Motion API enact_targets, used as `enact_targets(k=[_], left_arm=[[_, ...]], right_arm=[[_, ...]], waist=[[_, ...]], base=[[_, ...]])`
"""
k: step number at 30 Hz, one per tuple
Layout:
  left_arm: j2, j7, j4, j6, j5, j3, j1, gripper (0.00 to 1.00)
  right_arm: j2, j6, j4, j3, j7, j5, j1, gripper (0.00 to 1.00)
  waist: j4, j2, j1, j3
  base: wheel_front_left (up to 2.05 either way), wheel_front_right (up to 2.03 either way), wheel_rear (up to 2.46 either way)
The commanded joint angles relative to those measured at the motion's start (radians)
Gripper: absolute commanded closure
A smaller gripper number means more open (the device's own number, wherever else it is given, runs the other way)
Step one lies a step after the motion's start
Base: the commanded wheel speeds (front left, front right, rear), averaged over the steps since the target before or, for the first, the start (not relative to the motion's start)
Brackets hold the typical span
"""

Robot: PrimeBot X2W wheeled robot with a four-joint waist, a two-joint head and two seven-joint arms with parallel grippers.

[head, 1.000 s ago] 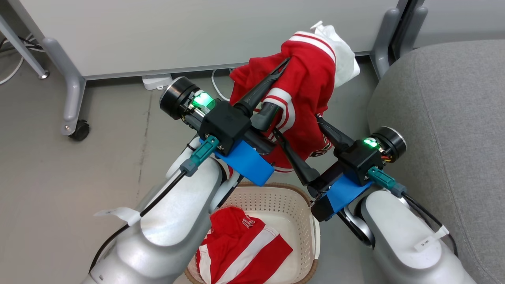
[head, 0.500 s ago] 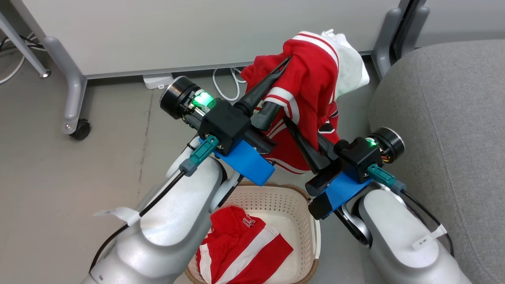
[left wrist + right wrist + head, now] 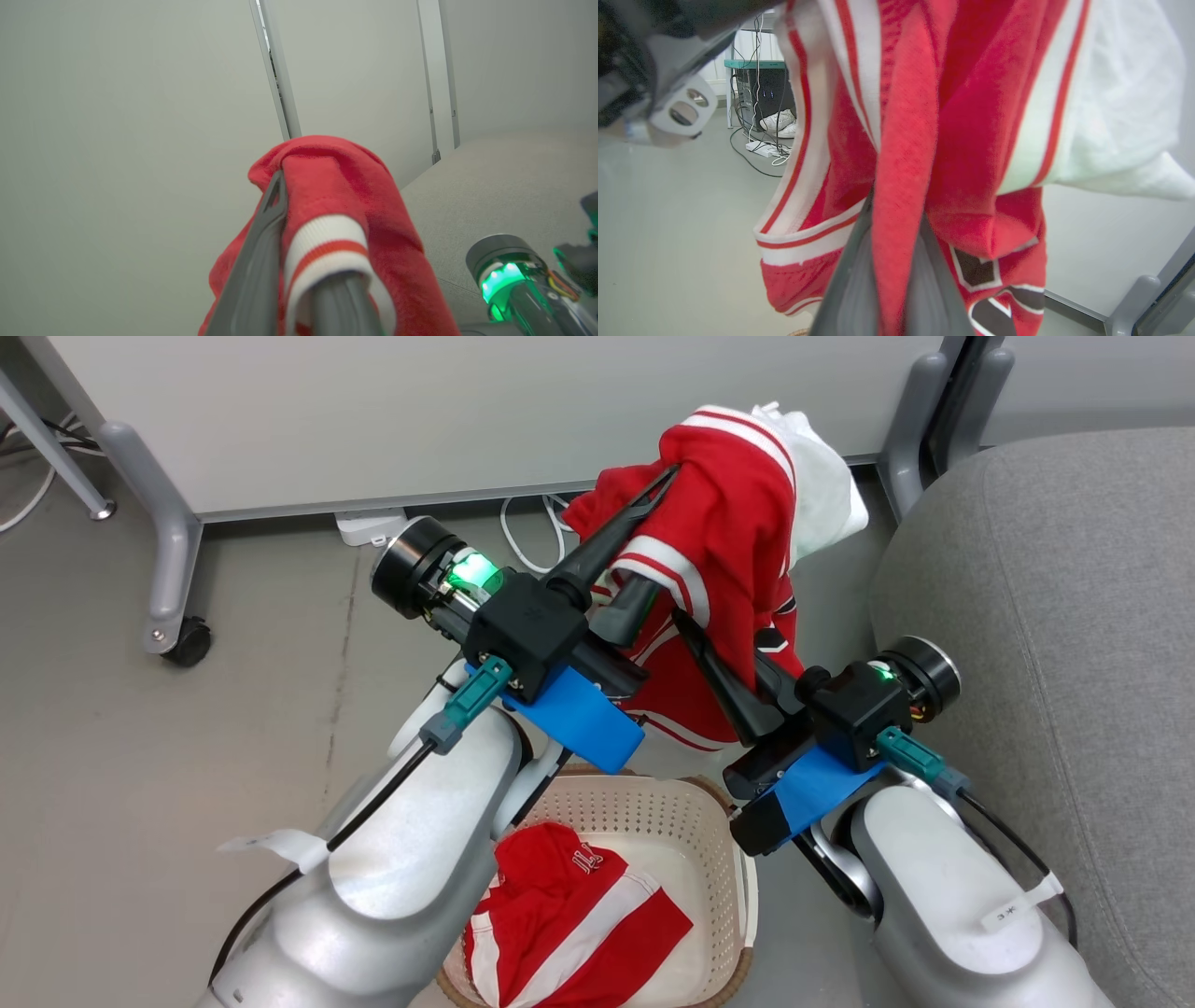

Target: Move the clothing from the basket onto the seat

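Grey floor (image 3: 140, 756) spreads at the left, backed by a white partition (image 3: 420, 420) on castor legs, with a power strip (image 3: 369, 527) and white cables at its foot.

Next comes the left gripper (image 3: 663, 509), raised and pointing up and to the right. Its jaws are nearly together and pinch the top of the held garment (image 3: 738, 513), and a white-and-red cuff band sleeves one finger. The red jersey hangs bunched from that pinch. Its long axis runs down from the fingertips to a striped hem just above the far rim of the basket (image 3: 653, 821), and white fabric bulges at its upper right. It hangs over the floor, beside the sofa but not on it.

Below, the second garment (image 3: 579, 915) lies crumpled in the basket's near left part, with a broad white stripe slanting from lower left to upper right.

Further right, the right gripper (image 3: 719, 649) points up and to the left, its jaws clamped tight on a vertical red fold low on the held garment.

At the far right sits the grey sofa (image 3: 1046, 616), its rounded edge facing the basket.
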Motion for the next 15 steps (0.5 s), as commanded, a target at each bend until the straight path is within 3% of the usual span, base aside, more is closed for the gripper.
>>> enact_targets(k=[1, 15], left_arm=[[0.000, -0.005, 0.001, 0.006, 0.006, 0.003, 0.005, 0.00], [0.017, -0.004, 0.012, 0.005, 0.022, 0.016, 0.035, 0.00]], right_arm=[[0.002, 0.000, -0.008, -0.005, -0.003, 0.006, 0.010, 1.00], [-0.004, 0.000, -0.045, -0.054, -0.003, -0.001, 0.025, 1.00]], waist=[[0.000, -0.0001, -0.0001, 0.002], [-0.005, -0.0001, -0.0001, 0.017]], base=[[0.00, 0.00, 0.00], [0.00, 0.00, 0.00]])
